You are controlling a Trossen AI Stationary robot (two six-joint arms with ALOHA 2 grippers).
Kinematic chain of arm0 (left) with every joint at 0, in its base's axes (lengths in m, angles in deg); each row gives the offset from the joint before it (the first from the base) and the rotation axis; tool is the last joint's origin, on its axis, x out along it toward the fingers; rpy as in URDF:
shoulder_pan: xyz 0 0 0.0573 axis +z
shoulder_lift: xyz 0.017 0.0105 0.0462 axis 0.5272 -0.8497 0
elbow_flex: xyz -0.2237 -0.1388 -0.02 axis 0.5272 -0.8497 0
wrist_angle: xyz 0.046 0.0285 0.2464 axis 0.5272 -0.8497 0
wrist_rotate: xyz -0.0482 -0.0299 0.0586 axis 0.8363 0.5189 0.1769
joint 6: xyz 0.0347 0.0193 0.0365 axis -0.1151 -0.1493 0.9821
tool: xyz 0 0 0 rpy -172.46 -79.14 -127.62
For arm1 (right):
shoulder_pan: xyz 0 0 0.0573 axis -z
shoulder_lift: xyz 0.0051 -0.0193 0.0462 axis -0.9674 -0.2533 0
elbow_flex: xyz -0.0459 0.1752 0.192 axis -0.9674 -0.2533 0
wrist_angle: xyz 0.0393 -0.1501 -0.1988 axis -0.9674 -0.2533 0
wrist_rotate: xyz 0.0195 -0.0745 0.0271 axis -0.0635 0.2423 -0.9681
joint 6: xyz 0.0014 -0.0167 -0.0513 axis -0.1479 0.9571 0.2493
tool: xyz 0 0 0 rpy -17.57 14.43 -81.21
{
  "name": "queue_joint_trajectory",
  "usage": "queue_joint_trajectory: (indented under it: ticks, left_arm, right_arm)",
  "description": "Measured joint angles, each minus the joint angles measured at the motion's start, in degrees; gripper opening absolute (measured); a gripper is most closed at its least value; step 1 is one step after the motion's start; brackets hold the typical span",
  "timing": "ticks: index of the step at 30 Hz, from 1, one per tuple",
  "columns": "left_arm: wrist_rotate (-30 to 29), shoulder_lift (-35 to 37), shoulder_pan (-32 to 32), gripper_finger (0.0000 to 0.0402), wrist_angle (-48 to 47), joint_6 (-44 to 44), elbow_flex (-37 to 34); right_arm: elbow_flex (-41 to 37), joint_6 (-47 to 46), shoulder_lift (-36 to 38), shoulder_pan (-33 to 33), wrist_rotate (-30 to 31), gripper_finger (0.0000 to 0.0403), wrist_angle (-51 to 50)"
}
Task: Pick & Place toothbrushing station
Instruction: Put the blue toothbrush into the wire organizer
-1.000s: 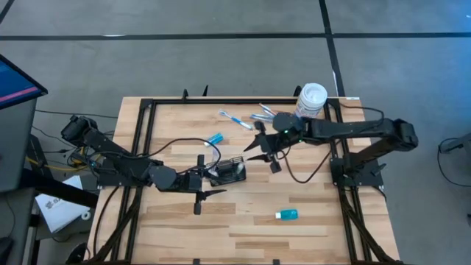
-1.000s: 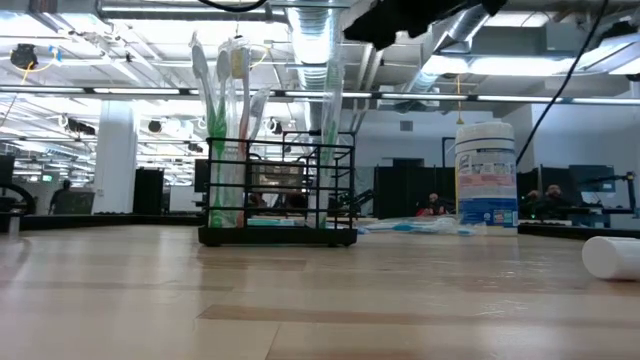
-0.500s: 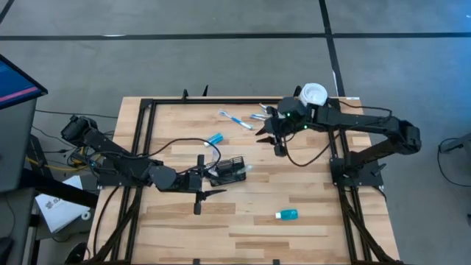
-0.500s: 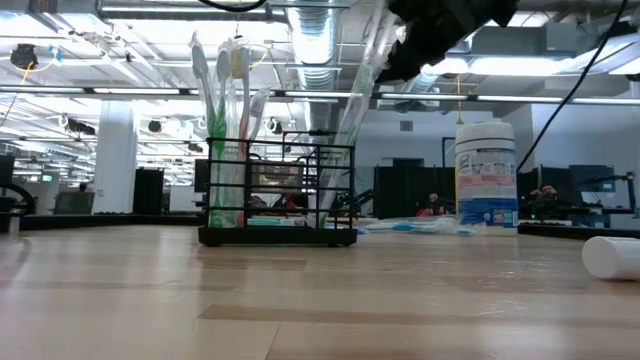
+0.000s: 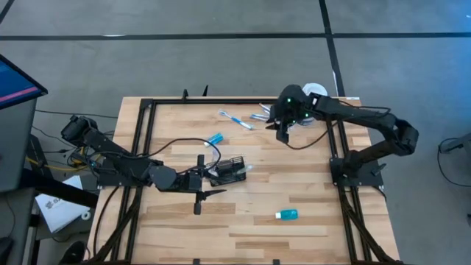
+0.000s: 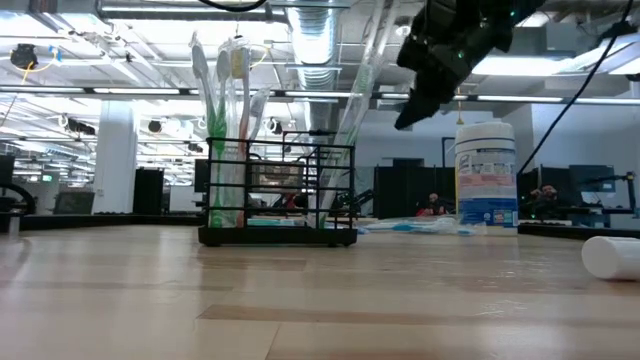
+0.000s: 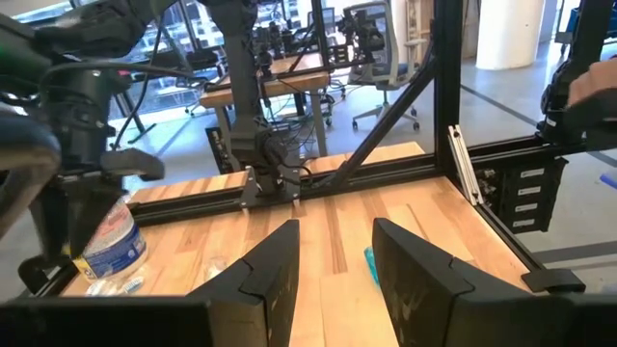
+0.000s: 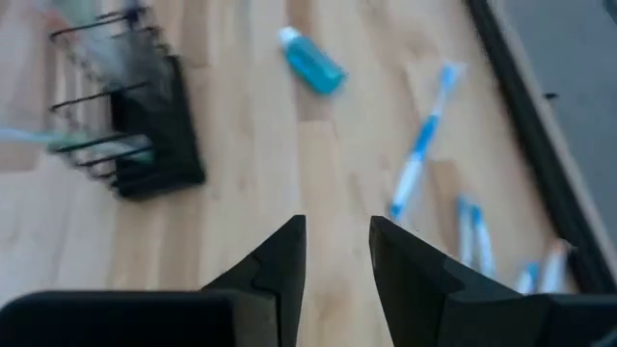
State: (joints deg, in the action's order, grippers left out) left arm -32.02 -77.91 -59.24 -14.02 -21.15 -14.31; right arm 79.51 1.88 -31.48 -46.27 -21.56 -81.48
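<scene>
The toothbrushing station is a small black wire-mesh holder. It stands on its base near the table's middle, with several toothbrushes upright in it. It also shows in the right wrist view. My left gripper is open and empty, raised above the holder's near left side. The holder is out of the left wrist view. My right gripper is open and empty, raised above the table at the far right, next to the white canister.
Blue toothbrushes lie loose near the far edge. One small blue tube lies to the far side of the holder and another toward the near edge. The canister stands at the far right. A black frame rail borders the table.
My right gripper has gone from just to the right of the holder toward the table's far right, up to the white canister, turning as it went and staying open and empty. The holder and my left gripper have kept still.
</scene>
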Motion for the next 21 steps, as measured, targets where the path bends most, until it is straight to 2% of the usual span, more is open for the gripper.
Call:
queue_joint_trajectory:
  ticks: [9,16,21]
  left_arm:
    - [0.0,0.0,0.02,0.0127,0.06,0.0,0.0]
    - [-0.01,0.0,0.15,0.0127,0.04,0.0,0.0]
    - [-0.02,0.0,0.24,0.0127,0.1,0.0,0.0]
  right_arm:
    - [-2.09,0.54,-0.11,5.53,1.25,0.0107,0.07]
    - [-3.35,1.51,-3.8,6.44,9.7,0.0107,0.52]
    - [-3.24,3.85,-8.9,6.8,12.75,0.0107,1.95]
